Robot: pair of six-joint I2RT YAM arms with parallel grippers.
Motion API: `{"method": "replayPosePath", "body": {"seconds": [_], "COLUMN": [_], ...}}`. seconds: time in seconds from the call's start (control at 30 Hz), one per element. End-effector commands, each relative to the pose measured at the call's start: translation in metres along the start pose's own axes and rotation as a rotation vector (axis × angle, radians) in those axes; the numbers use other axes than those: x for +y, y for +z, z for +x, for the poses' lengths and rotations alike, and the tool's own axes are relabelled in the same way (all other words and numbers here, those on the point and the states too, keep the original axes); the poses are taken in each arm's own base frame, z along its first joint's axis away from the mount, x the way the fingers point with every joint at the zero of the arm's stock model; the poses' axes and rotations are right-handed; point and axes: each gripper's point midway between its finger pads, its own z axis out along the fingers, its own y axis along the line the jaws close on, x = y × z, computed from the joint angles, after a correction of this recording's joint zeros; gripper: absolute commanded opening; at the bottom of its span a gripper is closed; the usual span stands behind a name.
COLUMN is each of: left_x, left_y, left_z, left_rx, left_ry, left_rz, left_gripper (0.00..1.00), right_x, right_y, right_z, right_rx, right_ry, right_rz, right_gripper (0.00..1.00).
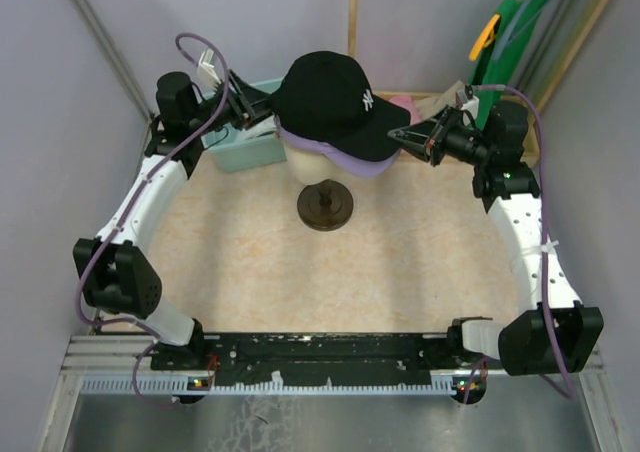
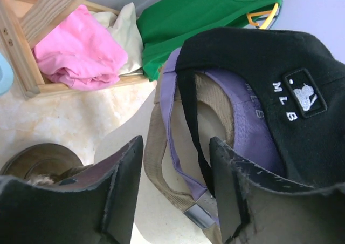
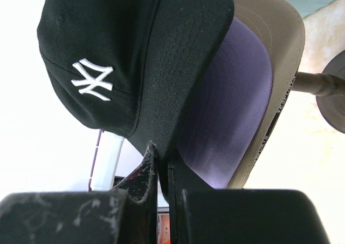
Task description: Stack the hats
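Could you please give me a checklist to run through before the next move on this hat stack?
1. Black cap sits on top of purple cap: ok.
2. Tan cap lies under both: ok.
3. Right claw shut on the black cap's brim: ok.
4. Left claw open, rear straps between its jaws: ok.
5. White cap located: cannot tell, none in view.

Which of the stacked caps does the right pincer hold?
The black fabric baseball cap with white logo, topmost: the right pincer pinches its brim. The purple fabric cap and tan fabric cap lie beneath.
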Motion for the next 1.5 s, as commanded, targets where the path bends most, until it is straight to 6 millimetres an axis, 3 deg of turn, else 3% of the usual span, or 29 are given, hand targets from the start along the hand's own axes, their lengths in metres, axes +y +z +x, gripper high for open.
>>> {"method": "replayPosePath", "body": {"seconds": [0.0,0.17,0.43,0.7,0.83,1.0,1.17,1.47], "left_x": [-0.009,-0.002,0.023,0.074,0.095,0.113,0.135,0.131], "left_y": [0.008,0.006,-0.01,-0.034,-0.035,-0.025,-0.014,-0.009], "left_z": [0.017,0.031,0.067,0.131,0.152,0.17,0.185,0.193], "left_rx": [0.053,0.078,0.125,0.242,0.287,0.331,0.377,0.398], "left_ry": [0.023,0.006,-0.033,-0.109,-0.152,-0.171,-0.197,-0.197], "left_rz": [0.048,0.041,-0.014,-0.132,-0.172,-0.196,-0.212,-0.2], "left_gripper": [0.51,0.28,0.03,0.0,0.0,0.0,0.0,0.0], "right_x": [-0.028,-0.046,-0.071,-0.079,-0.077,-0.087,-0.096,-0.108], "right_y": [0.003,0.001,-0.003,-0.001,0.005,0.019,0.031,0.025], "right_z": [0.009,0.01,0.01,0.007,-0.006,-0.03,-0.042,-0.025], "right_rx": [0.034,0.033,0.03,0.023,0.009,0.007,0.025,0.047], "right_ry": [0.04,0.035,0.052,0.063,0.058,0.059,0.068,0.08], "right_rz": [0.079,0.128,0.176,0.199,0.2,0.22,0.212,0.222], "right_gripper": [0.0,0.0,0.0,0.0,0.0,0.0,0.0,0.0]}}
